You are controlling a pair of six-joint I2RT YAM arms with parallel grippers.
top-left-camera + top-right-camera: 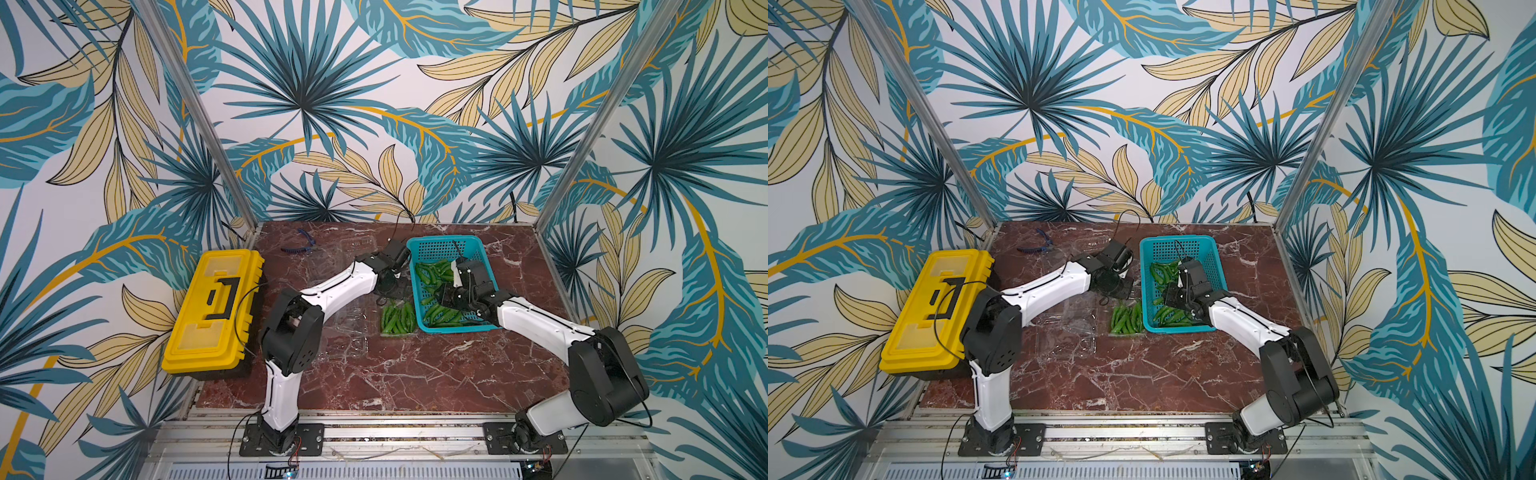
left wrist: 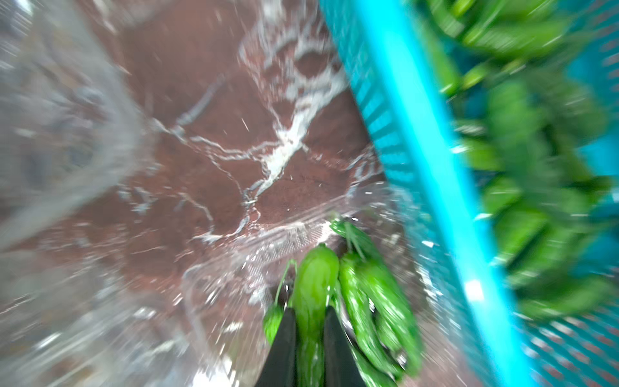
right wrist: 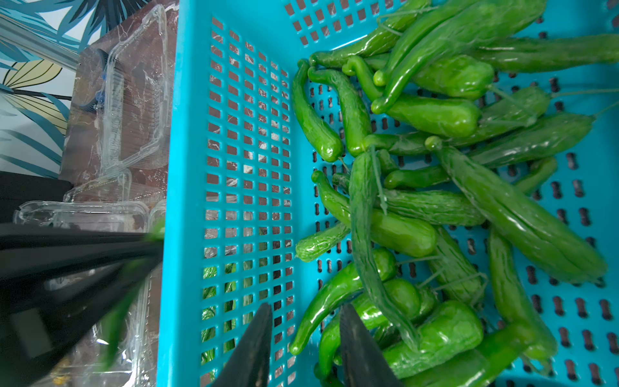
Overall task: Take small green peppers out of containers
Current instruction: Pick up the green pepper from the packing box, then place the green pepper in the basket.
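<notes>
Left wrist: pepper (image 2: pixel 316 274) in left hand (image 2: pixel 310 310)

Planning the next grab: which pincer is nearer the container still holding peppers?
Left. The left pincer grips a pepper at that container; the right pincer hangs over the teal basket.

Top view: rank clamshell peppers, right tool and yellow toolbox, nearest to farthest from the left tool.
1. Clamshell peppers, right at the left tool, which grips one.
2. Right tool, inside the teal basket.
3. Yellow toolbox, far out on the left.
</notes>
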